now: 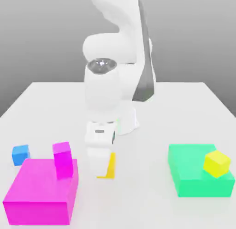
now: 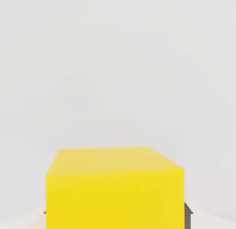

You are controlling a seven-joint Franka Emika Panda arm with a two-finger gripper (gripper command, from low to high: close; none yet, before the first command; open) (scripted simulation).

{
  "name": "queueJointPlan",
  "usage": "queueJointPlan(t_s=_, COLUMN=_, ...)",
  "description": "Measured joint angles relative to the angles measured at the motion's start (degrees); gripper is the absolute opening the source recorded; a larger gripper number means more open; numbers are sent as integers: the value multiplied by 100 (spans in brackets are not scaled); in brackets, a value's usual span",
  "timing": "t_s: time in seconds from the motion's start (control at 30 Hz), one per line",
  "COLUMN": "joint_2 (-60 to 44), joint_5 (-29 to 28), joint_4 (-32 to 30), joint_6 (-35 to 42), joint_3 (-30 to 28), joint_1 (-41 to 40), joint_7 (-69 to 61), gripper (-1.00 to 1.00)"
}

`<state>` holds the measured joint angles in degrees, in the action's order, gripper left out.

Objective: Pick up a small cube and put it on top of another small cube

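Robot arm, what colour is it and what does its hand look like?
The arm is glossy white with rounded, chunky segments and a dark grey strip down one side. A shiny silver-grey cap sits on one joint. The hand is a white boxy block with a small dark slot mark.

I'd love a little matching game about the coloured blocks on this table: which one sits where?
Things:
1. golden cube
2. lemon cube
3. small pink cube
4. blue cube

Places:
A. on the big green block
B. alone on the table, beside the big pink block
C. on the big pink block
D. at the gripper, in front of the arm

Pairs: 1-D, 2-A, 3-C, 4-B
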<state>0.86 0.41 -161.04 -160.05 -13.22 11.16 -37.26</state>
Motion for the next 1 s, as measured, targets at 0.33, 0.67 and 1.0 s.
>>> queueJointPlan(t_s=0.33, joint_2=234, joint_5=39, joint_4=712, joint_6=941, joint_3=729, joint_1=1207, joint_7=2492, gripper=-100)
queueJointPlan(t_s=0.67, joint_2=458, joint_5=45, joint_4=1428, joint_6=1876, joint_3=1442, joint_1=2121, joint_7=5021, gripper=-100)
queueJointPlan(t_s=1.0, joint_2=-236, joint_5=-45, joint_4=1494, joint_6=1250, joint_3=1641, joint_1=2411, joint_7=5891, gripper=100)
